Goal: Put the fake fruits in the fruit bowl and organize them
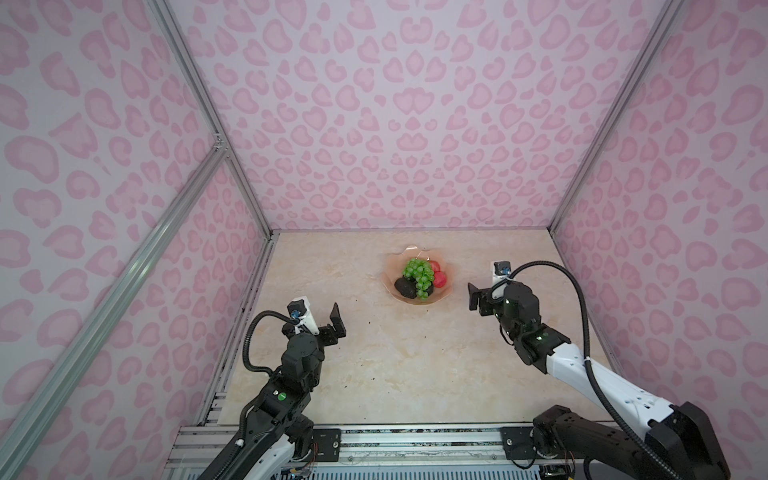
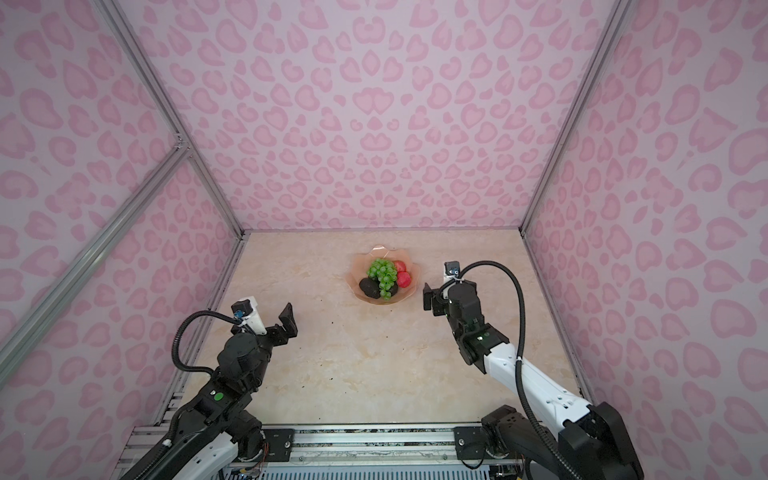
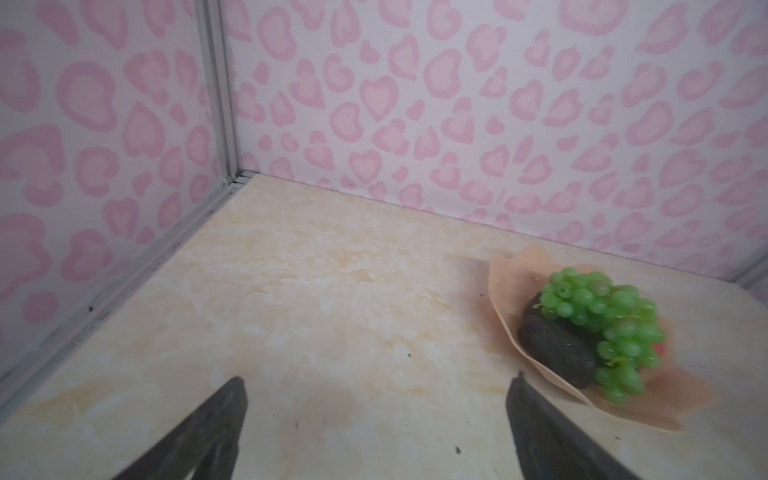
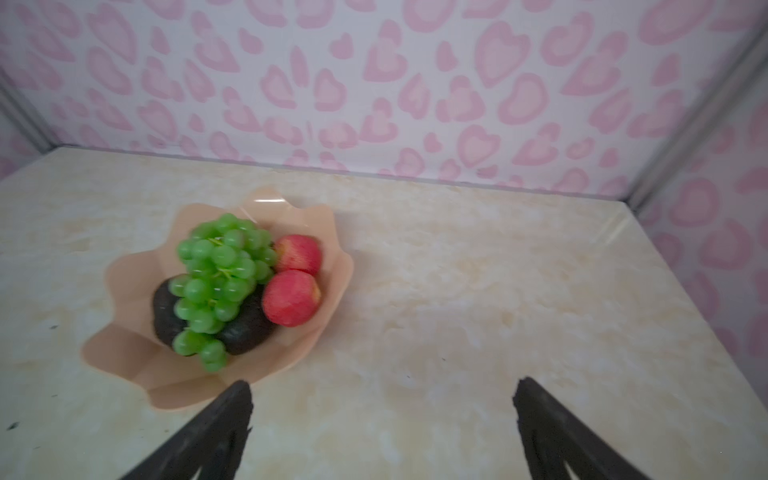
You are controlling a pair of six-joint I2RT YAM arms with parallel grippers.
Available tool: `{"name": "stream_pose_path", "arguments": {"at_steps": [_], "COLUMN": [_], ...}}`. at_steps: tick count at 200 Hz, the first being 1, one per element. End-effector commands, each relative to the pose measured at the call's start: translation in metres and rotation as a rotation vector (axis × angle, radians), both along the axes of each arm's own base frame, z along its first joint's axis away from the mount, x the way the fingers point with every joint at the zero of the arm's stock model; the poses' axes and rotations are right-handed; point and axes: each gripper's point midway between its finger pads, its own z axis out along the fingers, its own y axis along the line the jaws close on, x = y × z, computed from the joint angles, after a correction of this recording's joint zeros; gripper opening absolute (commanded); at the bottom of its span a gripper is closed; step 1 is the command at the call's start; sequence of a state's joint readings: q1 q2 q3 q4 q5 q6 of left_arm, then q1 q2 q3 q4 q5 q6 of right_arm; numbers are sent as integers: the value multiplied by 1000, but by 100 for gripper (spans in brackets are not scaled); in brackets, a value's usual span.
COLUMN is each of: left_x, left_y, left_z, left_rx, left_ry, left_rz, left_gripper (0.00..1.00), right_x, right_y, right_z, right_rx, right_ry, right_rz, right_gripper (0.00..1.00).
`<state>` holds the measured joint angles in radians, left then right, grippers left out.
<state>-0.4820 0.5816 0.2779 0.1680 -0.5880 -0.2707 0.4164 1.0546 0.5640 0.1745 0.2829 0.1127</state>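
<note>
My view of the cell around the work, seen from my remote station.
I look at a beige marbled counter (image 1: 374,365), closed on three sides by walls (image 1: 415,124) that carry pink heart-like spots on a pale ground. Silver metal bars (image 1: 202,97) run along the wall corners, and one slanted bar crosses the left wall. Some small dark specks (image 3: 457,449) lie on the counter. At the near edge I see a metal rail (image 1: 415,442), and below it a ribbed grille (image 1: 415,474).

walls (image 1: 415,124): pink heart-spot print | tabletop (image 1: 374,353): beige marble | rails (image 1: 202,91): aluminium corners
</note>
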Motion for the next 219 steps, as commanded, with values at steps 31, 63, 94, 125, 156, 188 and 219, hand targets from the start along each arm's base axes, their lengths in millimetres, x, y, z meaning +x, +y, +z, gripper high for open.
{"name": "stream_pose_path", "arguments": {"at_steps": [31, 63, 94, 125, 156, 188, 219], "left_x": [16, 31, 61, 86, 101, 103, 103], "left_y": [78, 93, 84, 83, 74, 78, 79], "left_z": [-4, -42, -47, -61, -73, -75, -75], "left_rx": [-75, 17, 49, 109, 124, 107, 108], "left_ry": [-187, -70, -33, 5, 48, 66, 66], "left_rz": [248, 282, 200, 174, 120, 128, 129], "left_gripper": [98, 98, 98, 98, 98, 98, 98], "right_x": [-8, 3, 9, 17, 26, 36, 39], "right_y": [-97, -106, -123, -122, -119, -109, -109], "right_z": [-19, -35, -49, -72, -83, -88, -91], "right_rx": [-94, -125, -86, -63, -58, -70, -53], "right_ry": [-72, -143, -180, -163, -173, -101, -79], "right_rz": [-370, -386, -393, -353, -319, -253, -233], "right_gripper": [98, 98, 99, 99, 99, 99, 99]}}
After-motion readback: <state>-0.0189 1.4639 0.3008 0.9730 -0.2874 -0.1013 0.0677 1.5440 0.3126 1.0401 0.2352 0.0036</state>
